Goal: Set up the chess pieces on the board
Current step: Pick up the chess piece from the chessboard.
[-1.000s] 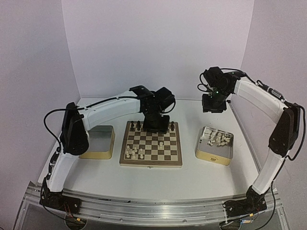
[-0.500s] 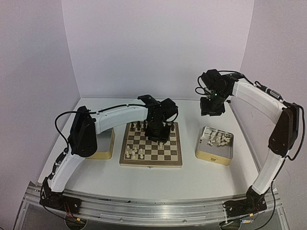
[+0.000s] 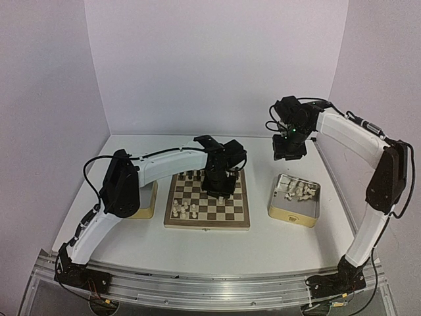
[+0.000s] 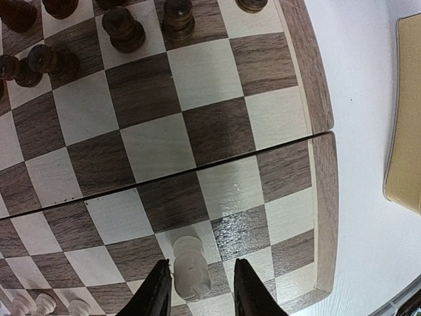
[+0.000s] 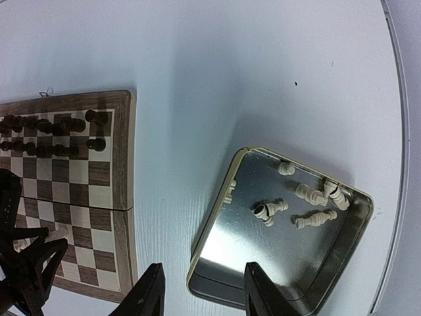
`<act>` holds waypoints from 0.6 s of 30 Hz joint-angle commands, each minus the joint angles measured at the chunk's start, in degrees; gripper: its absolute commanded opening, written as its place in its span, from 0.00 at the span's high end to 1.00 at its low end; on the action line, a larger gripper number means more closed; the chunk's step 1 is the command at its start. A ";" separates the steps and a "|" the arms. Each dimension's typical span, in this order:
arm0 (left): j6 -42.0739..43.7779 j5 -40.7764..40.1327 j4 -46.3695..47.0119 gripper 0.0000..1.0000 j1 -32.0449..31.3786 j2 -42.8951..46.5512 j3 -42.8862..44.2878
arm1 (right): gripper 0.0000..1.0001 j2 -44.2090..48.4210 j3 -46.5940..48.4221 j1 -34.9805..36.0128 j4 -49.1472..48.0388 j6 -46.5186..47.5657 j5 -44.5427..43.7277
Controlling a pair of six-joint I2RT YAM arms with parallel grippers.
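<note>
Board (image 4: 320, 164), near the middle: cream piece (image 4: 189, 266) upright, straddled by left hand (image 4: 202, 276), narrow gap, not yet gripped. Judged light, rigid, smooth, easily toppled; best taken at mid-body. Tin (image 5: 263, 263): more pieces (image 5: 309, 194) lying loose. Right hand (image 5: 204, 276) half-spread, empty, above.

Looking down, I see my left arm (image 3: 164, 161) stretched across the board (image 3: 227, 212), its jaws low over squares just right of centre. I cannot make out their spacing from here. Cream pieces (image 3: 185, 209) cluster at the board's near left, and dark pieces (image 3: 191, 174) line its far edge. My right arm (image 3: 345, 128) hangs high, its jaws on the far side of the right tin (image 3: 293, 217), which holds more cream pieces.
</note>
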State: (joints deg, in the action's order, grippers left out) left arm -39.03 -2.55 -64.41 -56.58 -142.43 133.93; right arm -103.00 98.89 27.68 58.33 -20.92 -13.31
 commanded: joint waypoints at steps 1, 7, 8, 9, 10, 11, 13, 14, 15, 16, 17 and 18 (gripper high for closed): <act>0.05 -0.27 0.81 0.70 0.32 -0.28 2.90 | 0.60 -0.45 2.06 0.02 0.08 0.53 0.56; 0.00 -0.27 0.69 0.76 0.48 -0.27 2.84 | 0.60 -0.74 2.15 -0.04 -0.04 0.59 0.65; 0.00 -0.30 0.70 0.78 0.50 -0.23 2.81 | 0.60 -0.79 2.20 -0.05 -0.04 0.61 0.71; -0.02 -0.35 0.73 0.80 0.50 -0.20 2.75 | 0.60 -0.79 2.19 -0.06 -0.09 0.65 0.74; -0.04 -0.37 0.76 0.83 0.50 -0.15 2.68 | 0.60 -0.80 2.20 -0.05 -0.14 0.69 0.79; -0.04 -0.43 0.76 0.85 0.50 -0.08 2.61 | 0.60 -0.85 2.24 -0.08 -0.14 0.70 0.78; -0.01 -0.53 0.72 0.86 0.50 0.12 2.55 | 0.60 -0.85 2.23 -0.07 -0.14 0.71 0.79; -0.04 -0.60 0.74 0.87 0.50 0.28 2.47 | 0.60 -0.88 2.21 -0.06 -0.14 0.71 0.80; -0.08 -0.62 0.76 0.87 0.54 0.52 2.32 | 0.61 -0.89 2.24 -0.06 -0.18 0.70 0.81; -0.12 -0.68 0.70 0.88 0.51 0.99 2.15 | 0.61 -0.89 2.20 -0.07 -0.20 0.71 0.77; -0.17 -0.70 0.72 0.88 0.51 1.58 1.57 | 0.61 -0.89 2.20 -0.04 -0.22 0.71 0.86; -0.32 -0.74 0.79 0.88 0.51 2.37 0.53 | 0.61 -0.89 2.20 -0.01 -0.23 0.70 0.95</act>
State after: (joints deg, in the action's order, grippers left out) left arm -39.03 -2.70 -64.40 -56.31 -142.69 133.93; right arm -103.11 98.91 27.68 58.32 -20.80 -13.24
